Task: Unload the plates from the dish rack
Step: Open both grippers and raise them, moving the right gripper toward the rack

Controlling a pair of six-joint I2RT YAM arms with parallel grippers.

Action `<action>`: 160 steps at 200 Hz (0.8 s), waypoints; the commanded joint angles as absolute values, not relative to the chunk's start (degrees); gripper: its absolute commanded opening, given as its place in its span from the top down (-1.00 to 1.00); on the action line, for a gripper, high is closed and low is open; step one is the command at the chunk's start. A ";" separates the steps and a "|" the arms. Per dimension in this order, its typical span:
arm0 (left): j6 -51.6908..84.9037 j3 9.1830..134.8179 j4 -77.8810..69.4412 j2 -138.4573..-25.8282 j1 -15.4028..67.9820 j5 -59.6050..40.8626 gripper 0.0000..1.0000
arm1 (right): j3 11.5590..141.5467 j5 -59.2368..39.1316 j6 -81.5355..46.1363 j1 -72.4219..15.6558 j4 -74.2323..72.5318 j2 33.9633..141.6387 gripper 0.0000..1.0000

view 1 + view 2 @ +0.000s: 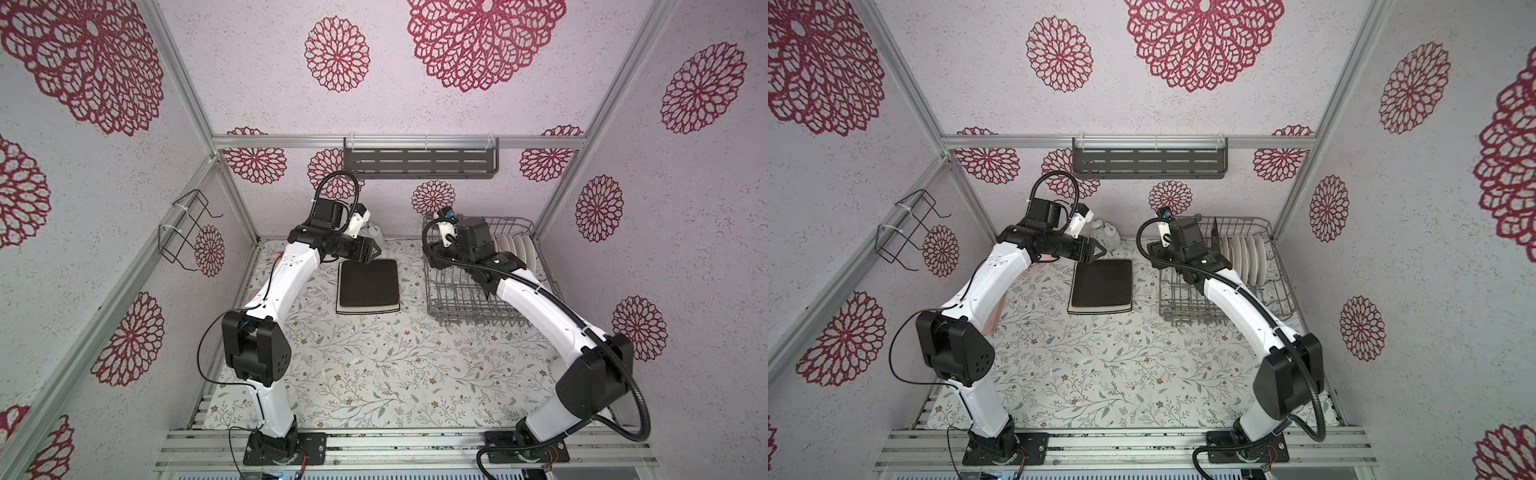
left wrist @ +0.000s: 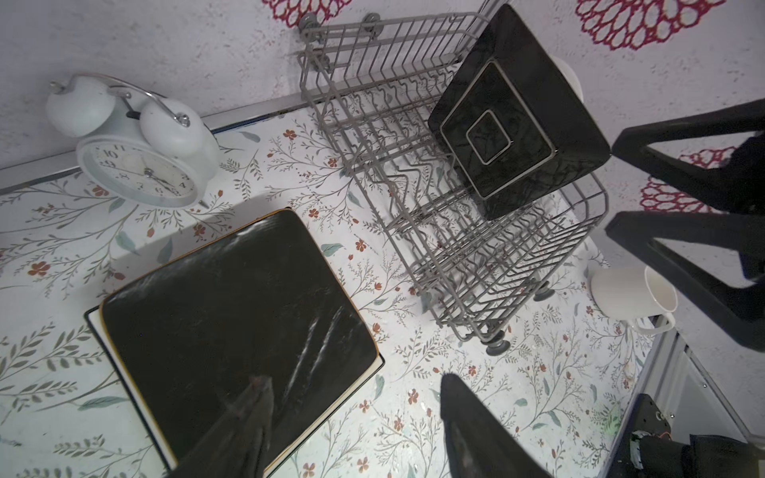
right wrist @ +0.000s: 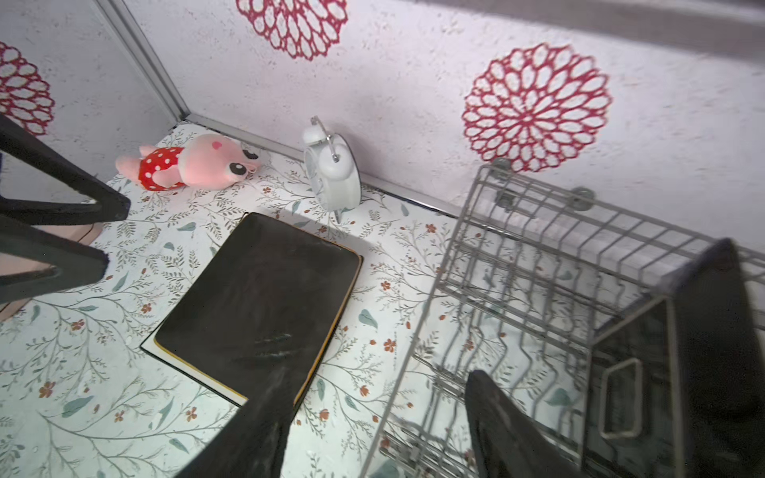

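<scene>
I see the dish rack [image 1: 469, 299] on the right of the desk [image 1: 374, 374]. It holds a row of round white plates [image 1: 1246, 255] standing on edge toward its far right, and one square plate [image 2: 517, 120] upright just beside them, black back facing the left arm. A stack of square plates [image 1: 368, 286] lies flat on the desk left of the rack, black face up, with a white alarm clock [image 2: 140, 165] just behind it. The left jaws hang over the stack's far left corner, parted fairly wide and gripping nothing; the fingertips are well clear of the top plate. The right jaws sit over the rack, close to the upright square plate's edge, also well parted and holding nothing.
</scene>
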State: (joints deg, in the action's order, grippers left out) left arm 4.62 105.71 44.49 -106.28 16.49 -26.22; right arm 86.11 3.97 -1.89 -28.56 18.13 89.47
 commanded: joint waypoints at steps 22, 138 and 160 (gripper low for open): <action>6.83 103.87 39.95 -102.40 18.99 -25.33 -0.41 | 80.44 19.29 2.97 -27.93 18.81 79.54 -0.48; 10.11 98.26 34.46 -97.65 25.30 -23.29 -0.95 | 64.81 22.17 0.03 -18.31 14.23 72.42 -0.61; 10.20 98.04 34.45 -97.56 25.86 -23.29 -0.95 | 63.36 20.41 -0.50 -15.99 12.69 73.80 -0.61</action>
State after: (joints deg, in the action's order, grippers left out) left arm 9.78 98.50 35.83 -99.33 25.21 -23.59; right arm 63.90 21.87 1.10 -18.17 16.49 74.13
